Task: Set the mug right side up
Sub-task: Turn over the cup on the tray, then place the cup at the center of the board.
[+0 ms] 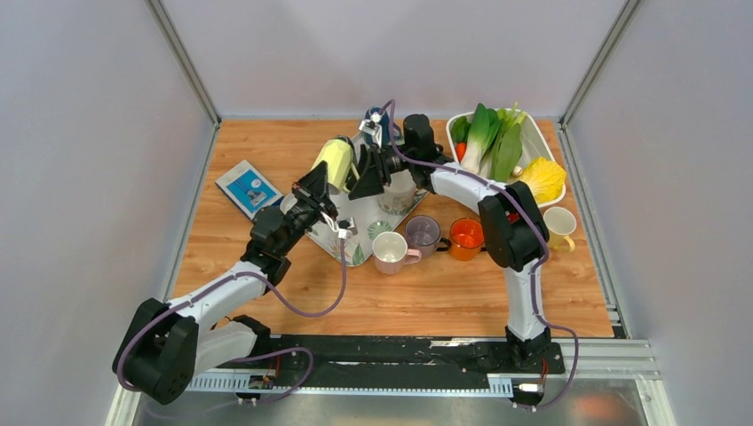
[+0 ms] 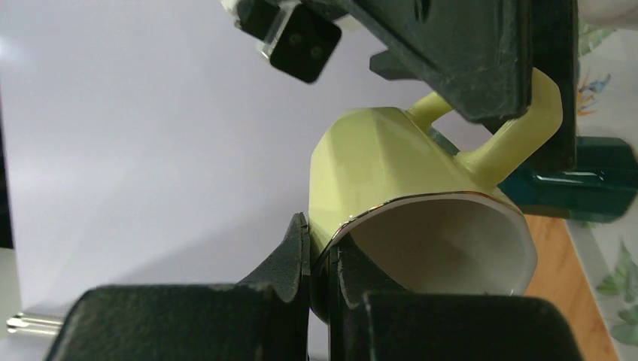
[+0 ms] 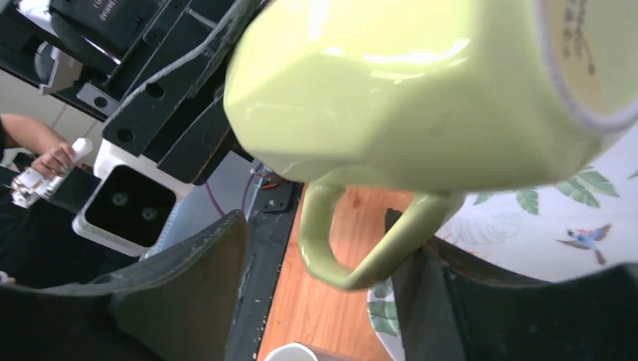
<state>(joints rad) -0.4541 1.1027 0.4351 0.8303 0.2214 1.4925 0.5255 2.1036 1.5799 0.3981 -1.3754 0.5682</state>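
Note:
A pale yellow-green mug (image 1: 336, 160) is held in the air above the leaf-patterned tray (image 1: 360, 213), tilted on its side. My left gripper (image 1: 321, 182) is shut on its gold-edged rim (image 2: 421, 203), one finger inside the mug and one outside (image 2: 320, 233). My right gripper (image 1: 364, 173) is open with its fingers on either side of the mug's handle (image 3: 361, 263). The right finger looks close to or touching the handle, and the left finger stands well apart from it (image 3: 316, 229). The mug's side (image 3: 587, 53) faces the right wrist camera.
On the table in front of the tray stand a white mug with a pink handle (image 1: 389, 251), a purple glass mug (image 1: 423, 232) and an orange mug (image 1: 466, 237). A cream mug (image 1: 559, 226) and a white basket of vegetables (image 1: 497, 142) are at the right. A blue booklet (image 1: 250, 188) lies at the left.

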